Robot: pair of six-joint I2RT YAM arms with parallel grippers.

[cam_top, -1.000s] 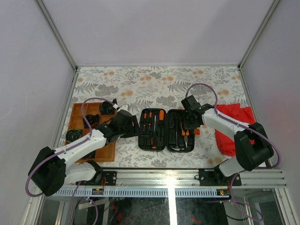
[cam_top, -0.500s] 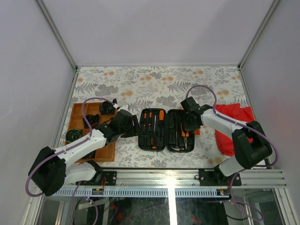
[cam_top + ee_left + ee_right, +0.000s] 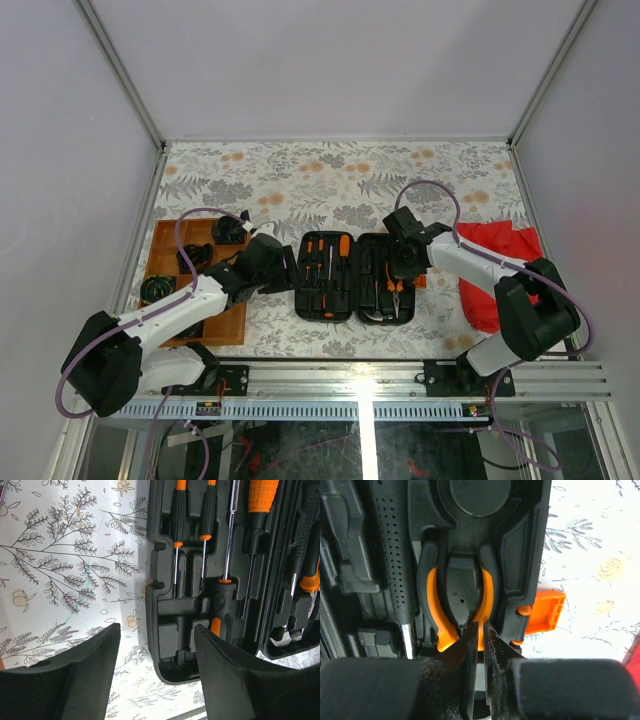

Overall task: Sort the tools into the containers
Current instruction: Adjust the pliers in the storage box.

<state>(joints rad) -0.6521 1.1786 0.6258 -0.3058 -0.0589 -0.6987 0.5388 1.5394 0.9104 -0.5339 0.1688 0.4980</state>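
Note:
The black tool case [image 3: 355, 277] lies open in the middle of the table, with orange-and-black screwdrivers [image 3: 318, 262] in its left half and pliers [image 3: 398, 290] in its right half. My left gripper [image 3: 157, 645] is open and straddles the near left corner of the case [image 3: 165, 585], touching nothing. Screwdrivers [image 3: 178, 525] sit in their slots just beyond it. My right gripper [image 3: 481, 630] is down in the right half. Its jaws are pinched almost together on the right orange handle of the pliers [image 3: 434, 610], which lie seated in their moulded slot.
The wooden tray [image 3: 165, 262] at the left holds dark items. A red cloth [image 3: 500, 262] lies at the right edge. The case's orange latch [image 3: 545, 611] sticks out just right of my right fingers. A black dotted handle [image 3: 395, 555] lies left of the pliers.
My right gripper has edged slightly left over the case and its jaws have narrowed onto the pliers handle. The left arm has not moved.

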